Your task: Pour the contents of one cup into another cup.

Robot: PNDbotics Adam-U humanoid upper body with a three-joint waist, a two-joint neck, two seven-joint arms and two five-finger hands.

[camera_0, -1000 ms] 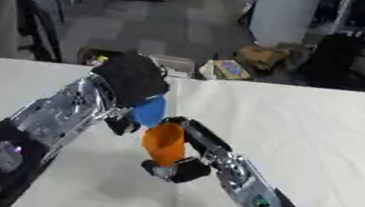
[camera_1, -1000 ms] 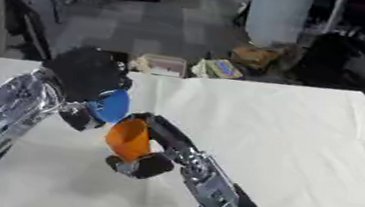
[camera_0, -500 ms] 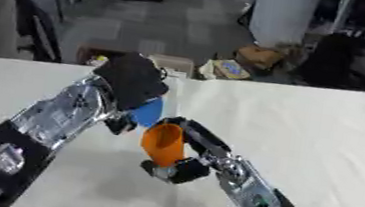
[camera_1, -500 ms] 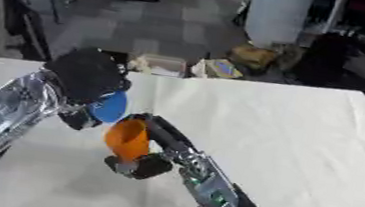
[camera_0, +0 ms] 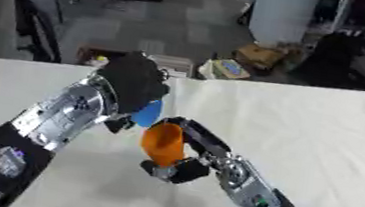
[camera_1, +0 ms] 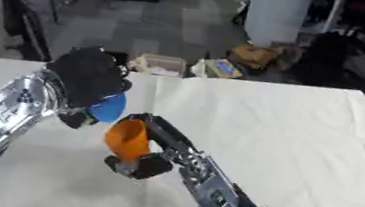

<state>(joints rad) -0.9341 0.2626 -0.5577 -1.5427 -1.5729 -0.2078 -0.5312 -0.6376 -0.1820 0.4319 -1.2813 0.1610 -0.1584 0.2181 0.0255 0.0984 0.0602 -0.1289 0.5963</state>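
While tilted, blue cup (camera_0: 147,112) over smooth orange cup (camera_0: 163,142).

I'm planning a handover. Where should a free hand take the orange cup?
Probably around its upper side wall, coming from the view's left: the orange cup stands roughly upright, and the right hand already wraps its lower part from the right. The blue cup crowds the rim.

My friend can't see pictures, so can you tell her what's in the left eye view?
Over a white table, the robot's left hand tips a blue cup toward an orange cup held by its right hand. The two cups are close together, the blue one slightly above. Behind the table lies a cluttered floor with boxes.
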